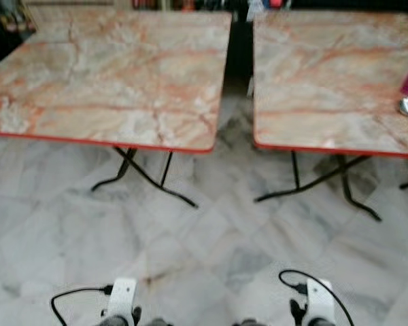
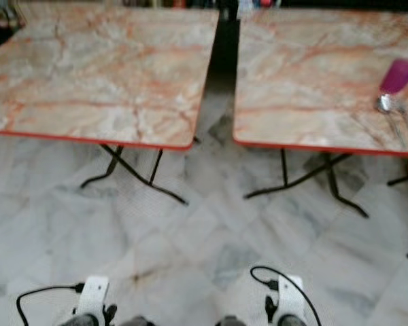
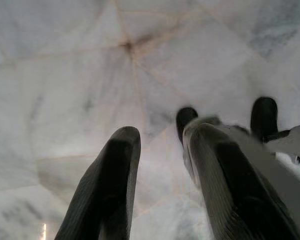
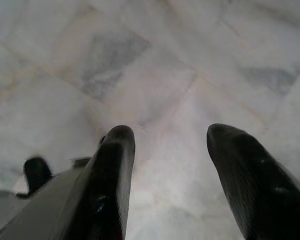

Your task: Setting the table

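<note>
Marble floor [image 1: 190, 251] stretches beneath two marbled tabletops; on the right tabletop [image 2: 313, 75] a purple cup [image 2: 398, 75] stands beside a spoon and a fork [image 2: 389, 112]. Both arms hang low, left tool [image 3: 162, 165] and right tool [image 4: 172, 165] each spread apart, empty.

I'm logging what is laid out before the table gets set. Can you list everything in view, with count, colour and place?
Square marble-patterned folding tables with red edges: two, pink-orange; left table, right table, side by side with a dark gap between them, on black metal legs.
Magenta plastic cup: one, near the right table's middle.
Shiny metal cutlery, looks like a spoon and a fork: apparently two, silver, on the right table just in front of the cup; too blurred to count surely.
White-grey marble tile floor: one, under and in front of the tables.
Left gripper: black fingers, jaws open, hanging low over the floor.
Right gripper: black fingers, jaws open, hanging low over the floor.
</note>
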Motion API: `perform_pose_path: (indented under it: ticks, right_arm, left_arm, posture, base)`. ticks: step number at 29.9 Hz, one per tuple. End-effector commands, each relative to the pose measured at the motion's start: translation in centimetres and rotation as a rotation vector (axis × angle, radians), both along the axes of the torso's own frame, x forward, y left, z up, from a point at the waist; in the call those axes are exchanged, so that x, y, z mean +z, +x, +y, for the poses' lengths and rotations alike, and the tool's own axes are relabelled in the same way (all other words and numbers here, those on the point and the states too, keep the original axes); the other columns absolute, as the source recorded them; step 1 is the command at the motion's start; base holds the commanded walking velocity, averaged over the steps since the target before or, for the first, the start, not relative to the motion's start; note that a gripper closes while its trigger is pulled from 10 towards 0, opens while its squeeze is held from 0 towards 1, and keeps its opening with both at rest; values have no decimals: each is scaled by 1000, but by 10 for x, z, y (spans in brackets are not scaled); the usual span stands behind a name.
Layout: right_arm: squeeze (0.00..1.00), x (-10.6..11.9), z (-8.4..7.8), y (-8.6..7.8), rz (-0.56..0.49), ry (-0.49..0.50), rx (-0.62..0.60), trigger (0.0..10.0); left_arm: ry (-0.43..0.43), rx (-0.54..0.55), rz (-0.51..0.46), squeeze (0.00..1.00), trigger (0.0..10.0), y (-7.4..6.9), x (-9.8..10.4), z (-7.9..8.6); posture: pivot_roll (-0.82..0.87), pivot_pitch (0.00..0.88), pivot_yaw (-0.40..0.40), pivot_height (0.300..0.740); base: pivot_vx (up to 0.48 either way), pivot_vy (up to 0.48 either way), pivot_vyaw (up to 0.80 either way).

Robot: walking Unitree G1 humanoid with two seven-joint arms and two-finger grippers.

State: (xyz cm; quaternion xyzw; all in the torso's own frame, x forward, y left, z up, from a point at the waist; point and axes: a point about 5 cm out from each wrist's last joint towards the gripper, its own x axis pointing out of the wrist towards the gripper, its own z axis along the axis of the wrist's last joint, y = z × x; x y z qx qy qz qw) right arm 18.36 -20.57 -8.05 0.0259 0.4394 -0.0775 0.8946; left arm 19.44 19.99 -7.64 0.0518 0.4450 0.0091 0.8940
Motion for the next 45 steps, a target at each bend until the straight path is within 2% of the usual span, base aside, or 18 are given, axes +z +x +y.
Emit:
perform_pose_path:
  ticks: [1, 13, 22, 30, 45]
  right_arm:
    - [0, -3, 0, -7, 23, 8, -7, 10000]
    - [0, -4, 1, -7, 26, 9, -16, 10000]
    - [0, -4, 1, -7, 29, 9, -19, 10000]
    - [0, -4, 1, -7, 27, 10, -22, 10000]
    - [0, -4, 2, -7, 27, 11, -26, 10000]
  left_arm:
    - [4, -3, 31, 0, 10000, -6, -3, 1]
    - [4, -10, 31, 0, 10000, -6, -3, 1]
    - [6, -9, 29, 0, 10000, -7, -4, 1]
    - [12, -17, 32, 0, 10000, -8, -4, 2]
    - [23, -20, 35, 0, 10000, -9, -4, 4]
  posture:
    - [-79, 193, 12, 740]
    - [-91, 190, 22, 740]
    - [-87, 189, 24, 740]
    - [-87, 191, 25, 740]
    - [-88, 196, 27, 740]
  base:
    - [322, -352, 0]
    - [341, -334, 0]
    - [441, 0, 0]
    - [307, -362, 0]
    - [0, -436, 0]
